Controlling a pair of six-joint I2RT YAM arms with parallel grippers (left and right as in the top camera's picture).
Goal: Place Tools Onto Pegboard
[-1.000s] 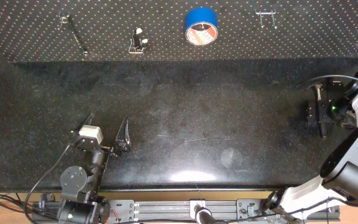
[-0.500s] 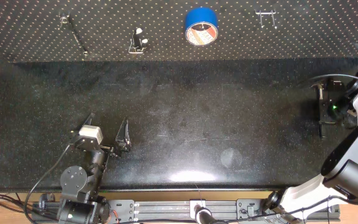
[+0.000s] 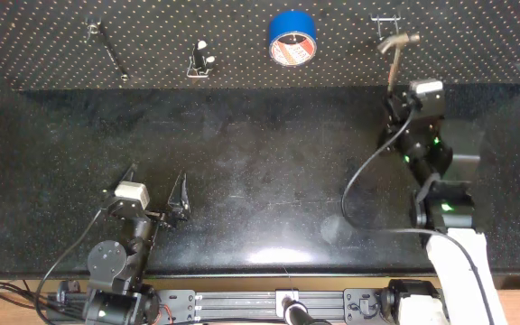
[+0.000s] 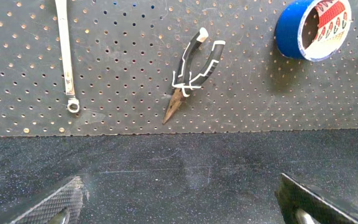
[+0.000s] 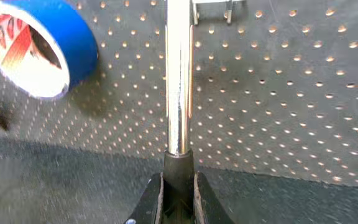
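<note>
Right hand [image 5: 179,194]: pinching the dark grip of the hammer [image 3: 394,56], fingers pressed against it on both sides.
Hammer: held up against the pegboard [image 3: 477,45], its metal shaft pointing away from the hand and its head just beside the double metal hook [image 3: 385,24]; whether head and hook touch cannot be told.
Left hand [image 3: 157,173]: low over the bench [image 3: 269,162] near its own base, fingers spread wide apart, holding nothing.
Blue tape roll [image 3: 292,38]: hanging on the pegboard, between the hammer and the pliers.
Pliers [image 4: 191,71]: hanging on the pegboard with the nose pointing down toward the bench, handles black and white.
Wrench [image 4: 65,53]: hanging on the pegboard beyond the pliers, well apart from the hammer, ring end downward.
Bench: dark and speckled, running along the foot of the pegboard.
</note>
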